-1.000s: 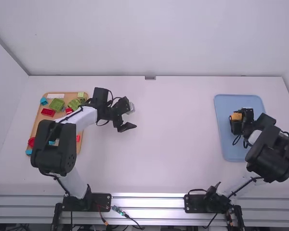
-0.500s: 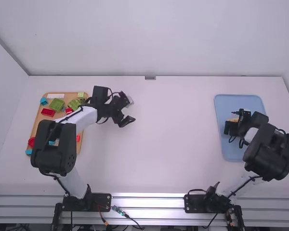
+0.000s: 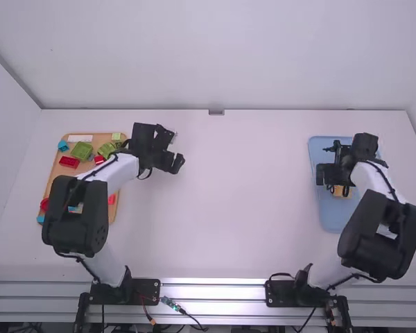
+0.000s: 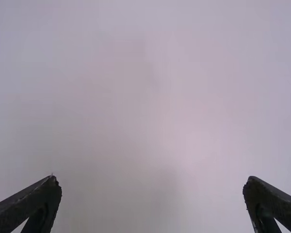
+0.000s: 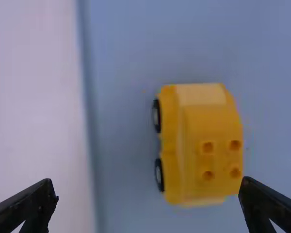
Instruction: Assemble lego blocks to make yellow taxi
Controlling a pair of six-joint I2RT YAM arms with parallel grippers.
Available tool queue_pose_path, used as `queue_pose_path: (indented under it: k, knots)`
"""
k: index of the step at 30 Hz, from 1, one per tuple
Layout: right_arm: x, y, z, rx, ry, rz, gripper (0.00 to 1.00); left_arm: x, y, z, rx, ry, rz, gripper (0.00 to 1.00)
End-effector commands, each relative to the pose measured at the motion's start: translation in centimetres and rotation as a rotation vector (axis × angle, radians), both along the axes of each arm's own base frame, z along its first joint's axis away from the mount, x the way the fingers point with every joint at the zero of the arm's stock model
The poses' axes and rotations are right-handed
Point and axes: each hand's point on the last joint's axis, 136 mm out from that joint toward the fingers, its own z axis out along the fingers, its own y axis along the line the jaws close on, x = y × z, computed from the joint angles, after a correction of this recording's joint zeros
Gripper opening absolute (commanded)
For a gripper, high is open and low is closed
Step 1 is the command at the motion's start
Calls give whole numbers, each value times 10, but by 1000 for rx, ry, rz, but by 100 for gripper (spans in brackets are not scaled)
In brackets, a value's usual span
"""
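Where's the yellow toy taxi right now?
The yellow plastic toy taxi sits on the blue rectangular tray at the high view's right side, beneath the right arm's black two-finger end effector.

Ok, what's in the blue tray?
A yellow car, two black wheels showing on one side. Its underside is hidden, and the right arm covers part of the tray in the high view.

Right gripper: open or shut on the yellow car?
Open. In its wrist view, the right gripper's fingers are spread wide, and the yellow car sits ungripped on the blue tray.
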Motion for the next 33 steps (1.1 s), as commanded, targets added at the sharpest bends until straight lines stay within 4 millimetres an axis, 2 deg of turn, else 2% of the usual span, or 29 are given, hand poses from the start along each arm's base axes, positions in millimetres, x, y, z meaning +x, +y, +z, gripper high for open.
queue_pose_path:
  k: [1, 6, 8, 14, 15, 17, 19, 22, 33]
  knots:
    - [11, 15, 26, 0, -42, -6, 99, -3, 9, 18, 10, -16, 111, 99]
    - [15, 56, 36, 34, -23, 39, 99, -17, 3, 31, 13, -5, 93, 99]
    - [17, 79, 38, 44, -24, 75, 99, -23, -3, 38, 19, -7, 79, 99]
    - [39, 146, 48, 46, -111, 205, 99, -30, -3, 61, 90, -57, 207, 99]
    - [42, 151, 50, 44, -127, 200, 99, -31, -5, 63, 93, -64, 211, 99]
    - [52, 173, 58, 12, -190, 195, 99, -35, -14, 70, 117, -91, 205, 99]
    - [57, 183, 64, -10, -228, 190, 99, -36, -20, 73, 125, -105, 195, 99]
    - [66, 209, 75, -44, -307, 232, 99, -38, -37, 78, 117, -130, 153, 99]
    - [62, 177, 93, 67, -419, 148, 87, -41, -6, 94, 18, -220, 176, 86]
